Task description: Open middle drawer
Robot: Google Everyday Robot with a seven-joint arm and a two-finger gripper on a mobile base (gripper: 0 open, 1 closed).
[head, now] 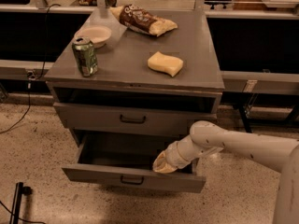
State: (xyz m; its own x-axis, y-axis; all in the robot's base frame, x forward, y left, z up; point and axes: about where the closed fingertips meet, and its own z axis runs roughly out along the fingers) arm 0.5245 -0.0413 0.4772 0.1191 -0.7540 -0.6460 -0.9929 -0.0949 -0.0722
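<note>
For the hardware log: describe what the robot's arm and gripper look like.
The arm is smooth, off-white and tube-shaped, with a rounded, bulbous joint and a ribbed wrist section. The gripper, at the front right of the pulled-out drawer, is tan and tapered. No cables or markings show.

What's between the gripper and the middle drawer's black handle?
Only the front panel of the grey metal middle drawer, per the camera view; the gripper sits inside it.

My claw (163, 164) hangs low at the end of my reach, tilted down and leftward. Up and right of it, my wrist (183, 152) meets a rounded joint (205, 134), and my forearm (254, 146) runs off rightward.
</note>
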